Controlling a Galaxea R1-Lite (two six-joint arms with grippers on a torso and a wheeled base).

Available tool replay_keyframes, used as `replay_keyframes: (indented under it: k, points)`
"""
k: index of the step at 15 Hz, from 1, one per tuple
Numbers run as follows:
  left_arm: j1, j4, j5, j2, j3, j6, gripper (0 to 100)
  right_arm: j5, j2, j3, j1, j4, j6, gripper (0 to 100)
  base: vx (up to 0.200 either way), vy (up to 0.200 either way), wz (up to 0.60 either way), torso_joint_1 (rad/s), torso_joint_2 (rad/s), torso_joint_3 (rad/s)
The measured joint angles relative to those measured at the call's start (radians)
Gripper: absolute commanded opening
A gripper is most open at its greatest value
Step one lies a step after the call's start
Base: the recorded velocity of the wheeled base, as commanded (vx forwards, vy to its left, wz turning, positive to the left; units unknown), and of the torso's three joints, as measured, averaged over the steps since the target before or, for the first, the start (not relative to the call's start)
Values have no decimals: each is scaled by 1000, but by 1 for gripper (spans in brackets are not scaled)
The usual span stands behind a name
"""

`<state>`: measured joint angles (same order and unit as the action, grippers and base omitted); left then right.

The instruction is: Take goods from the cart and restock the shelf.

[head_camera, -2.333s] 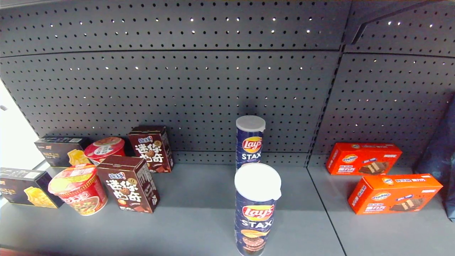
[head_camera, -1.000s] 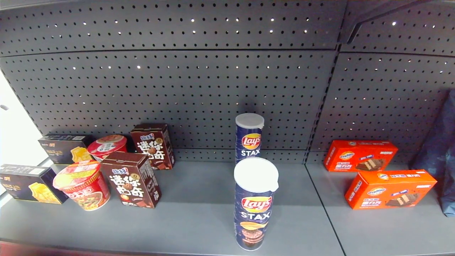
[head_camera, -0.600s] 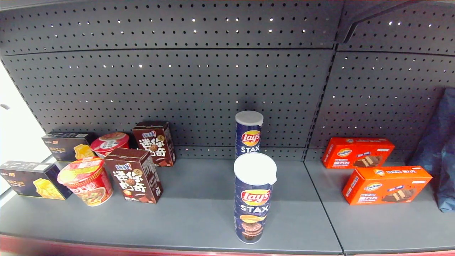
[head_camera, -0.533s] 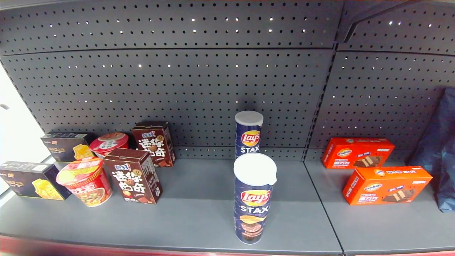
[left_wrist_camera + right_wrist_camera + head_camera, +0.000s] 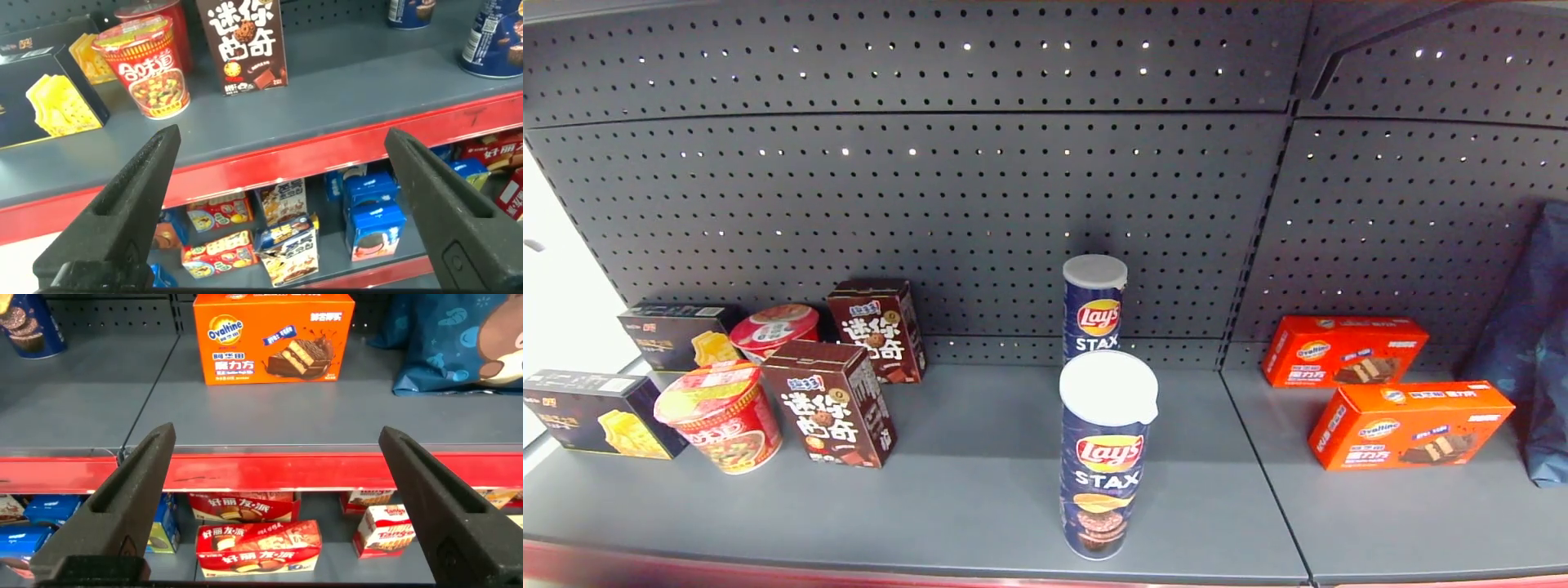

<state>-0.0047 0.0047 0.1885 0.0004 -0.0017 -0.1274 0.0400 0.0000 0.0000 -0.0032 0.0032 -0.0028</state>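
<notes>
My left gripper (image 5: pixel 281 131) and right gripper (image 5: pixel 276 429) both gape wide and hold nothing, facing the front edge of the shelf (image 5: pixel 980 498). I judge the next job is fetching goods from the cart. I'd back off squarely, clear of the chip can (image 5: pixel 1104 457) standing upright near the edge, the noodle cup (image 5: pixel 147 65) and the orange box (image 5: pixel 274 339).

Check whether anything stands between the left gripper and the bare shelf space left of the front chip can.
Nothing visible does. The left gripper, open and empty, sits in front of the shelf, beyond its red edge. The gap between the front brown box and the front chip can is open from the front.
</notes>
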Motion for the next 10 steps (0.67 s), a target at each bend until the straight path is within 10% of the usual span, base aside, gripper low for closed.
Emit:
replay_keyframes:
  k: [10]
  points:
    - [0, 0, -9, 0, 0, 13, 100, -1, 0, 0, 0, 0, 0, 100, 0, 0, 0, 0, 0, 0]
